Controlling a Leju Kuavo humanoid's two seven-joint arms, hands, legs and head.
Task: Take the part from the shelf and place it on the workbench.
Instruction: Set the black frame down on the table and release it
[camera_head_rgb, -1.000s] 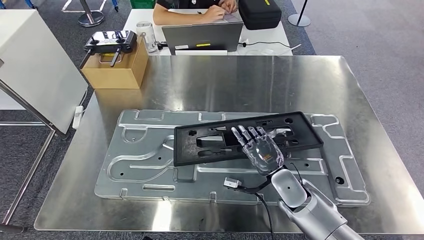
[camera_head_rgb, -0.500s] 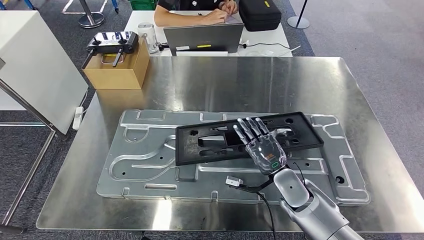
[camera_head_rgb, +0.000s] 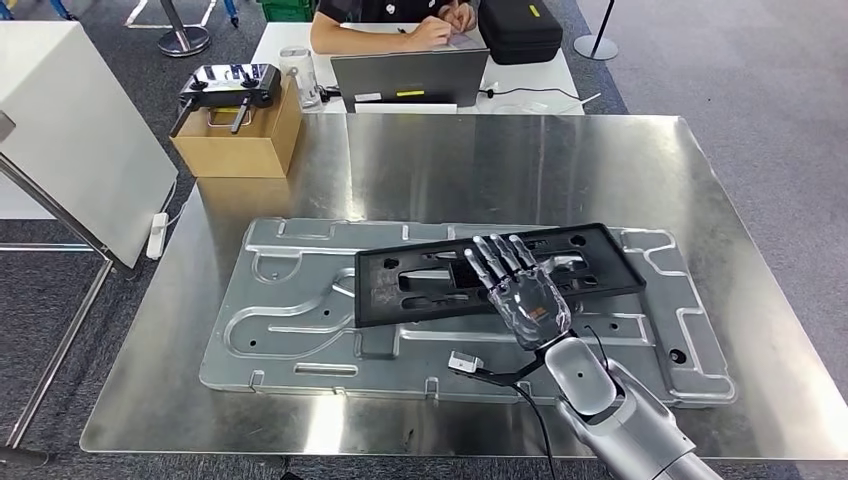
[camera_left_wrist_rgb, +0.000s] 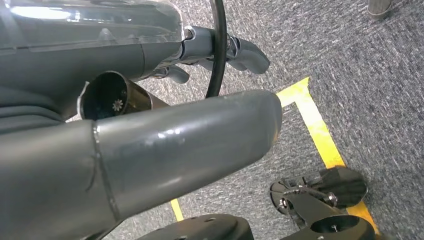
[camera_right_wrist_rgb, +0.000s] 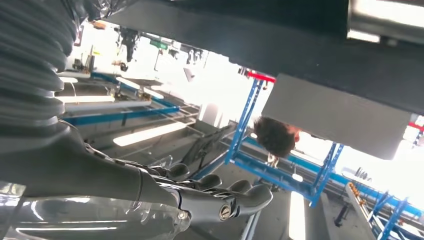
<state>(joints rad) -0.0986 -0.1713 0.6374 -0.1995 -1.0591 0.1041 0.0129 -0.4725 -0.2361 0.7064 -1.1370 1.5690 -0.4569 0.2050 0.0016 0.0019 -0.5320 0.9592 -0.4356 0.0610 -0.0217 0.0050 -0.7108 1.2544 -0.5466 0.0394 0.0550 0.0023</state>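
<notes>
Hovering right hand (camera_head_rgb: 527, 298) over part (camera_head_rgb: 420, 292), fingers (camera_head_rgb: 497, 258) spread, gripping nothing. Part lying on plate (camera_head_rgb: 290, 330) on bench (camera_head_rgb: 450, 160), long axis running left-right, directly beneath my fingers. Left hand (camera_left_wrist_rgb: 150, 145): grip unclear.

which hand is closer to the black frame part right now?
Right. The right hand is over the black frame part on the workbench; the left hand hangs down by the carpeted floor.

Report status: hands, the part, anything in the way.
Right robot hand open, fingers spread above the black frame part. Part lies flat on the grey stamped panel on the workbench. Left robot hand hangs over carpet. Nothing blocking.
</notes>
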